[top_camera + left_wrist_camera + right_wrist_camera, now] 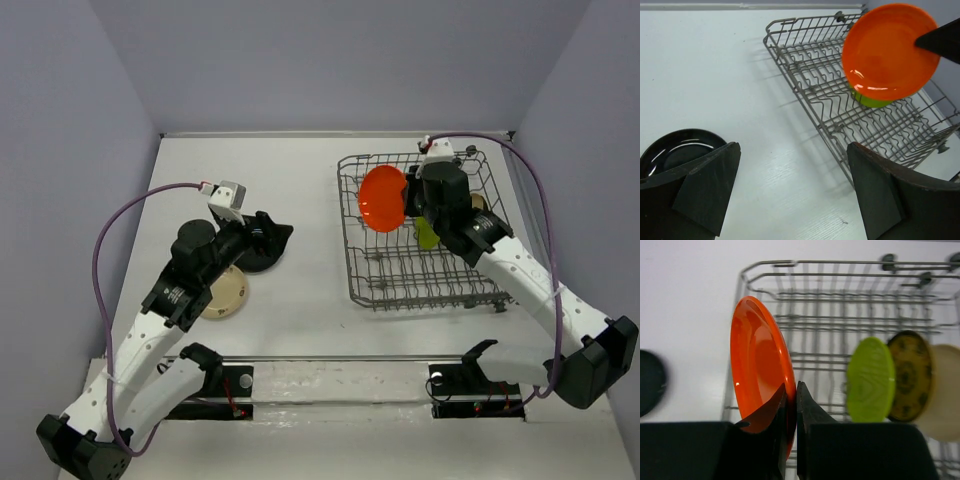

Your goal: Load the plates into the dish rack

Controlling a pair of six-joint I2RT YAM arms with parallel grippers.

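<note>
The right tool [791, 390] is clenched on the rim of the orange plate [760, 370], holding it on edge over the left part of the rack [400, 270]. The green plate [871, 380] and the brown plate [910, 375] stand in the tines to its right. A pale disc [945, 390] behind them may be another plate, though the view cuts it off. The left tool [794, 150] is released, jaws wide, high above the black plate [675, 150]. That plate lies flat on the surface [715, 75], with the beige plate [222, 297] near it. The pinch is narrow, so the orange plate could pivot or slip when lowered. It could also strike tine tops instead of a slot, or tip into the green one.
</note>
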